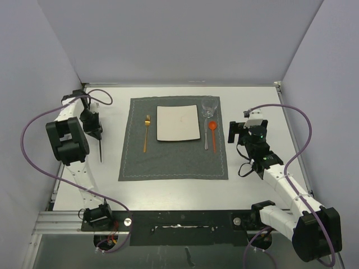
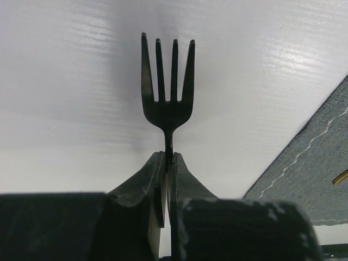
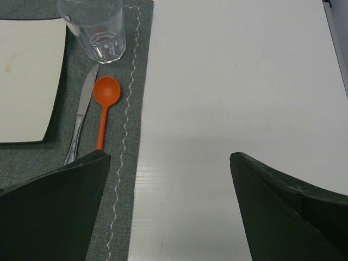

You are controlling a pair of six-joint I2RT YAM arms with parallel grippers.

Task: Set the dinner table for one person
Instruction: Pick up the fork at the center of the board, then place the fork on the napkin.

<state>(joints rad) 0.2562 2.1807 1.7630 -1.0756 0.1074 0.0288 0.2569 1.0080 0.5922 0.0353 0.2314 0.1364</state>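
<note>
Black, a fork (image 2: 167, 81) is pinched by its handle in the left tool (image 2: 168, 159), tines free, over the white counter (image 1: 258, 185) just left of the placemat (image 1: 174, 159), seemingly for laying down. The right tool (image 3: 168, 157) is spread, empty, beside the mat's right edge.

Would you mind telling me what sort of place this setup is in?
Probably a robotics lab test booth, not a real dining room: plain partition walls box in the white dinner table, and a left arm and right arm are bolted along its near edge.
</note>
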